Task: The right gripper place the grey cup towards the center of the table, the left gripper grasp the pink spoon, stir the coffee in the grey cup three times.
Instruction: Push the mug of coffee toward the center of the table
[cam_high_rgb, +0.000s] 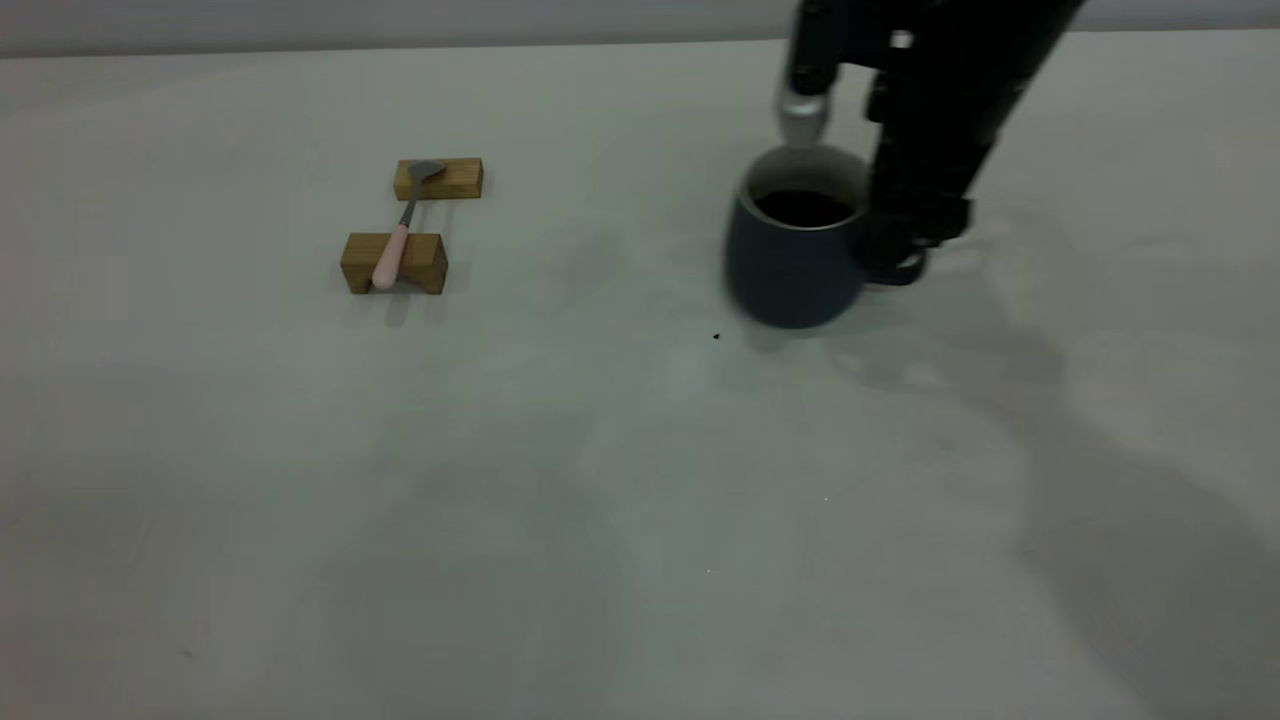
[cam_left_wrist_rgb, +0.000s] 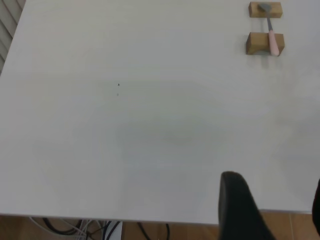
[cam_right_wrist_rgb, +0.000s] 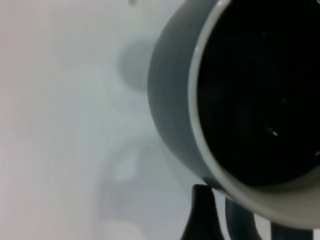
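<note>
The grey cup (cam_high_rgb: 790, 270) stands right of the table's (cam_high_rgb: 600, 450) middle, with dark coffee (cam_high_rgb: 803, 207) inside. My right gripper (cam_high_rgb: 897, 262) moves the cup by its right side, at the handle. In the right wrist view the cup (cam_right_wrist_rgb: 170, 115) and its coffee (cam_right_wrist_rgb: 255, 90) fill the right half of the frame; the handle (cam_right_wrist_rgb: 240, 220) sits between the right gripper's (cam_right_wrist_rgb: 248, 207) fingers with a slim gap on each side. The pink spoon (cam_high_rgb: 395, 250) lies across two wooden blocks at the left, also seen from the left wrist (cam_left_wrist_rgb: 271, 40). My left gripper (cam_left_wrist_rgb: 275, 200) hangs open over the table edge, far from the spoon.
The spoon's bowl rests on the far block (cam_high_rgb: 438, 179) and its handle on the near block (cam_high_rgb: 393, 262). A tiny dark speck (cam_high_rgb: 716, 337) lies just in front of the cup. The table's edge (cam_left_wrist_rgb: 150, 217) shows, with cables below.
</note>
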